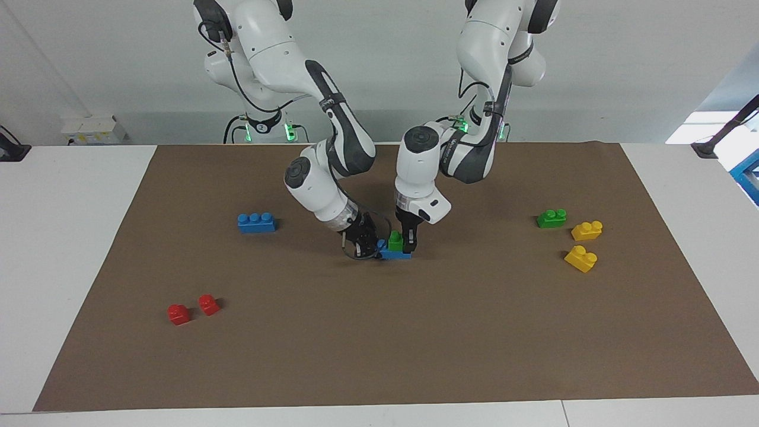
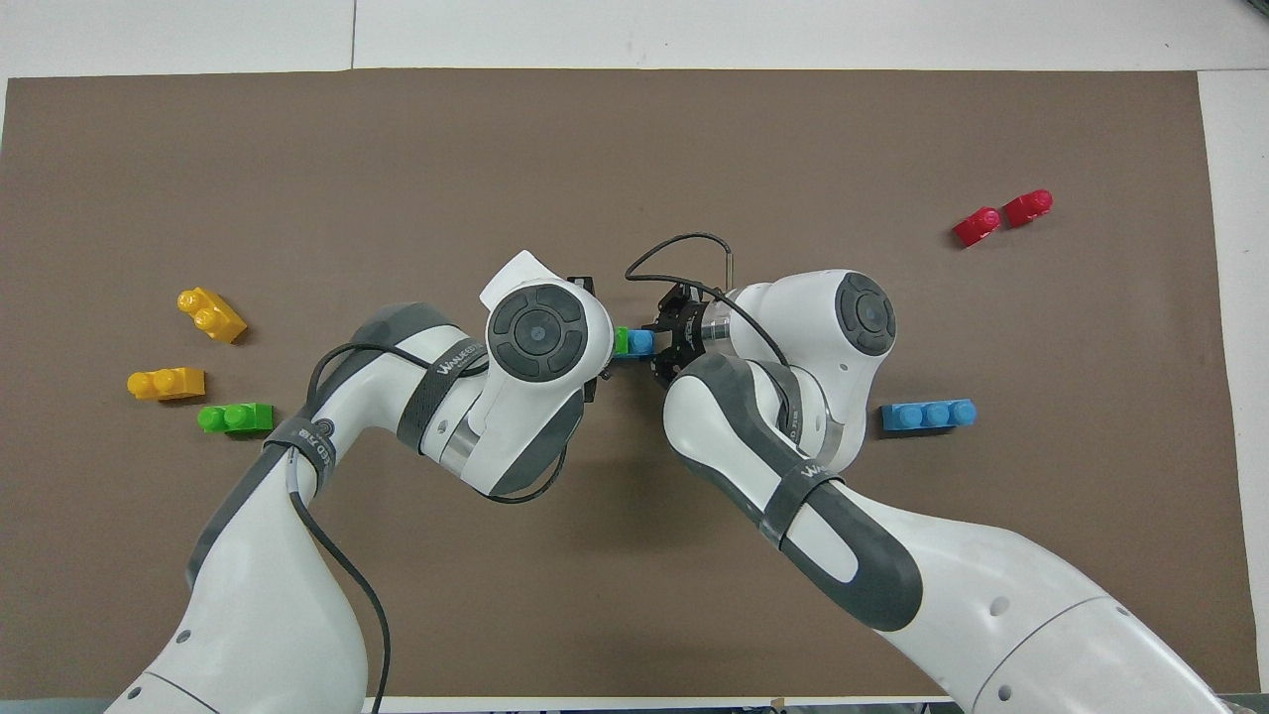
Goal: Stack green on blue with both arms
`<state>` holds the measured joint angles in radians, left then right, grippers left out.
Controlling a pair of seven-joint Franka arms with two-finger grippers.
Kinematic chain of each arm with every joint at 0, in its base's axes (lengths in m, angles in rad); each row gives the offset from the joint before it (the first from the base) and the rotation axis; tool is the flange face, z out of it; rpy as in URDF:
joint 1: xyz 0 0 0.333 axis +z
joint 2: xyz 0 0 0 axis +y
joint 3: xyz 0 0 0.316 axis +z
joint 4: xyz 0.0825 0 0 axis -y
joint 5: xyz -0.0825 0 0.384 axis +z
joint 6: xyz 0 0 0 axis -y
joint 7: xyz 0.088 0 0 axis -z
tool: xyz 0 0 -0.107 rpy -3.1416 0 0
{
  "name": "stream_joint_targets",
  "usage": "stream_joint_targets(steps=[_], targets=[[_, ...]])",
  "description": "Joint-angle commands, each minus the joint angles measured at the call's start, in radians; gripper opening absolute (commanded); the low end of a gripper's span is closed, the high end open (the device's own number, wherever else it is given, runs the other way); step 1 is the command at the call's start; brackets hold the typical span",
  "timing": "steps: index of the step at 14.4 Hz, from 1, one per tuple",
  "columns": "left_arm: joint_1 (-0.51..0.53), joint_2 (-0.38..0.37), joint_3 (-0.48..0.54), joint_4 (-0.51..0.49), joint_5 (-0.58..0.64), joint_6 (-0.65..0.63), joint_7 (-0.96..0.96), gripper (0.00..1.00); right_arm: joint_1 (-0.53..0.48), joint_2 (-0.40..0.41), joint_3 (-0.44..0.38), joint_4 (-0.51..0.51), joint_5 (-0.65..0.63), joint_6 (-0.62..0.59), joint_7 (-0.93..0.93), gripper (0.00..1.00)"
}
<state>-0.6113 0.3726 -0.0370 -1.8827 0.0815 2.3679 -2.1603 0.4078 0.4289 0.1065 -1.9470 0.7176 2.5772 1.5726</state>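
Note:
In the middle of the brown mat a green brick [image 1: 395, 240] sits level on a blue brick [image 1: 396, 254]. My left gripper [image 1: 408, 244] comes down from above and stands against the green brick, at its end toward the left arm. My right gripper [image 1: 368, 247] reaches in low and slanted and is shut on the blue brick's end toward the right arm. From overhead only a sliver of the green brick [image 2: 622, 340] and one stud of the blue brick [image 2: 641, 342] show; the left wrist hides the rest, with the right gripper [image 2: 670, 340] beside them.
A second blue brick [image 1: 256, 222] lies toward the right arm's end, with two red bricks [image 1: 193, 309] farther from the robots. A second green brick [image 1: 551, 218] and two yellow bricks [image 1: 584, 244] lie toward the left arm's end.

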Motion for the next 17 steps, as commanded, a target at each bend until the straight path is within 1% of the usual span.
stream_joint_targets(steps=[1,3,8,9,10,11,12,13,15,17], targets=[[-0.008,0.0,0.011,0.002,0.018,-0.015,0.013,1.0,0.003,0.005,-0.001,-0.035,0.039,0.046,-0.051,0.0],[0.001,-0.043,0.011,-0.003,0.018,-0.06,0.036,1.0,0.003,0.005,-0.001,-0.036,0.039,0.046,-0.051,0.0],[0.074,-0.167,0.008,0.001,0.012,-0.218,0.138,1.0,0.005,0.005,-0.001,-0.035,0.037,0.046,-0.051,0.0],[0.082,-0.191,0.008,0.001,0.008,-0.238,0.158,1.0,0.005,0.005,-0.001,-0.033,0.037,0.047,-0.057,0.09],[0.1,-0.214,0.008,0.001,0.006,-0.257,0.172,1.0,0.012,0.005,-0.001,-0.032,0.037,0.047,-0.06,0.55],[0.119,-0.237,0.008,-0.001,0.006,-0.272,0.184,1.0,0.016,0.005,-0.001,-0.027,0.037,0.041,-0.059,0.86],[0.131,-0.257,0.008,0.001,0.006,-0.289,0.209,1.0,0.016,0.007,-0.001,-0.024,0.037,0.04,-0.059,0.98],[0.152,-0.276,0.008,0.005,0.006,-0.308,0.242,1.0,0.016,0.007,-0.001,-0.021,0.037,0.04,-0.06,1.0],[0.189,-0.308,0.008,0.008,0.004,-0.341,0.302,1.0,0.016,0.007,-0.001,-0.015,0.034,0.037,-0.06,1.0],[0.235,-0.345,0.009,0.002,0.004,-0.357,0.368,1.0,0.011,0.002,-0.001,0.012,0.036,0.015,-0.059,1.0]])
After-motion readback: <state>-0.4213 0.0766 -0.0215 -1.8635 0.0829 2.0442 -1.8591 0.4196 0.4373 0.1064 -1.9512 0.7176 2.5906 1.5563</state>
